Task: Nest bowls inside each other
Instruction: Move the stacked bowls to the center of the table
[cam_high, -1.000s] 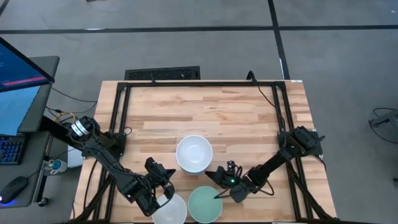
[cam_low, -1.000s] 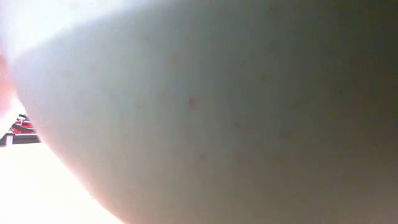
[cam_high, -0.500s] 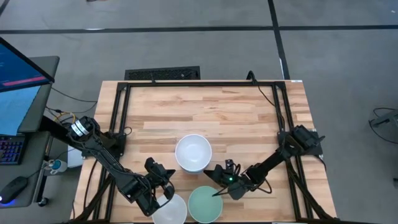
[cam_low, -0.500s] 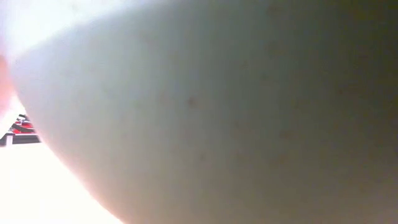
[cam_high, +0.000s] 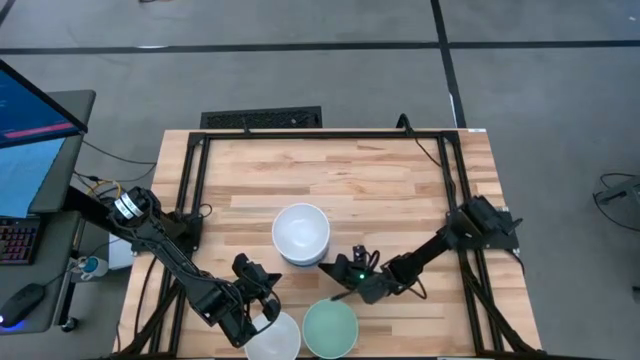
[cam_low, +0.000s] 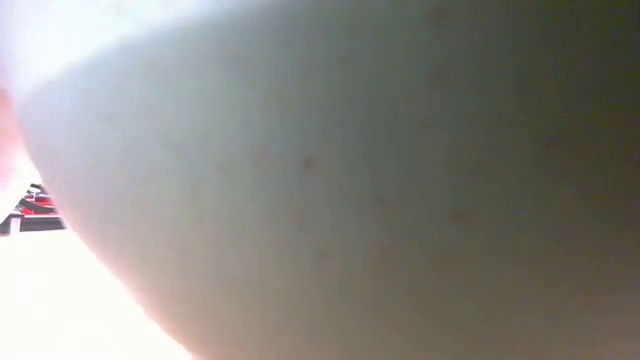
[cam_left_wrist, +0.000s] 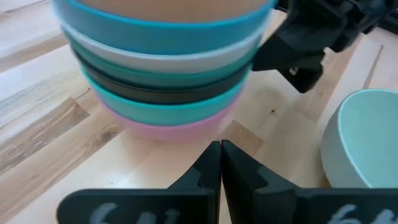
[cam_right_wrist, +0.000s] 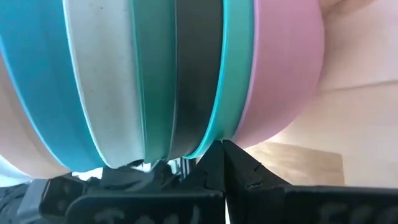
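Overhead view spans the table (cam_high: 380, 190); both wrist views closely face the bowl stack (cam_left_wrist: 168, 68).

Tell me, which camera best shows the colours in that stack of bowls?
The left wrist view: the stack of bowls shows its rims side-on, pink at the bottom. The right wrist view shows the same bands, but cropped. The high view shows only the white top bowl.

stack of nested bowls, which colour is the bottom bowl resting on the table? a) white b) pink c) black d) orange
b) In the left wrist view the lowest bowl of the stack is the pink bowl, sitting directly on the wooden table, with turquoise and dark bowls above it.
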